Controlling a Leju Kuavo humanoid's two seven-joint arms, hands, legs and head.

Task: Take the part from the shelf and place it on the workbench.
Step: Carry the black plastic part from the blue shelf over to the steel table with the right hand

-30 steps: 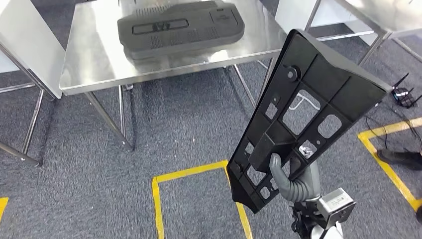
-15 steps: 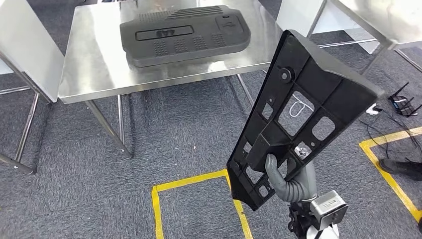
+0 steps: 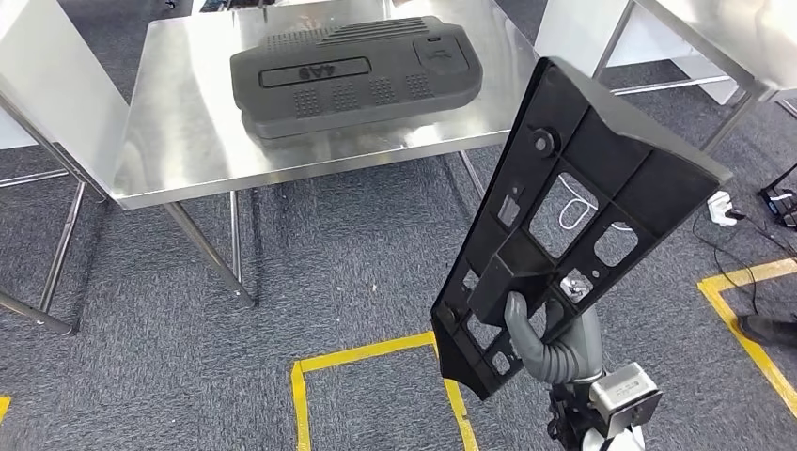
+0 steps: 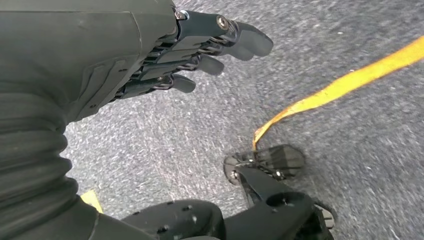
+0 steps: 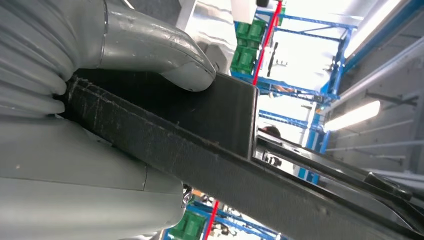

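Clamping the lower end of the black part [image 3: 564, 216], the right hand [image 3: 545, 334] has its grey thumb [image 5: 160, 57] pressed on one face of a flat rib while the rest of the hand backs the other face, as the right wrist view shows. Seen from the head view, the part is a long flat panel with ribs and cut-out windows, held upright and leaning, its wide end high and to the right, its narrow end low near the hand. It hangs in the air over the grey carpet [image 3: 329, 244], near the front right corner of the steel workbench [image 3: 179, 141] but not touching it. On the workbench, towards the far side, lies another dark moulded part [image 3: 357, 70], flat. Yellow floor tape [image 3: 362, 352] marks a box on the carpet just left of the held part. The left hand [image 4: 165, 55] hangs over the carpet with its fingers [image 4: 235, 37] loosely spread and holding nothing
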